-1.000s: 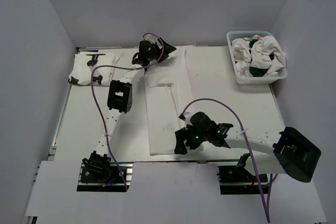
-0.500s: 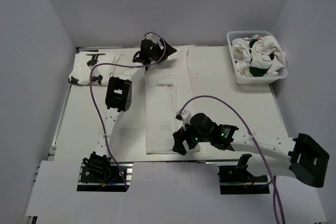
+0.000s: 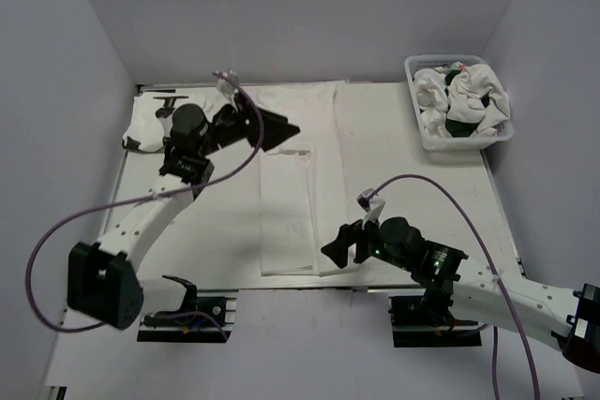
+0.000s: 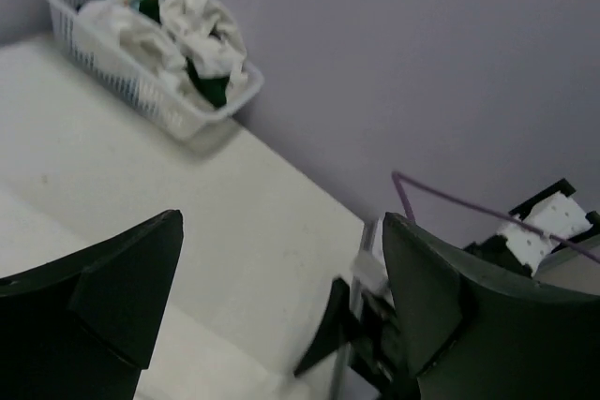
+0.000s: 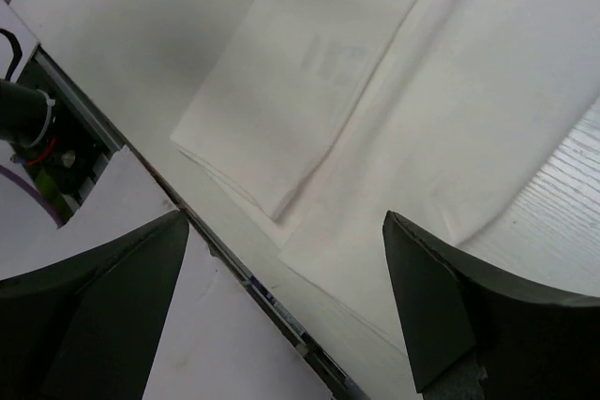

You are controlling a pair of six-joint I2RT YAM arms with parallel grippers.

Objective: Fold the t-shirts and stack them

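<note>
Left gripper is hanging wide open, gripping nothing, over the far end of the strip-folded t-shirt lying mid-table. Right gripper, likewise spread & empty, is hovering at its near hem. Judgement: crosswise fold is pending, needing both to pinch corners. Count: 1 far-left shirt, 1 strip, 1 basket; crumpled shirts inside uncountable.

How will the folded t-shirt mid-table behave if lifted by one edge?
Probably floppy: the folded t-shirt lies flat in thin loose layers, so it would likely sag and unfold. It looks light, and may slide across the smooth table if pushed.
</note>
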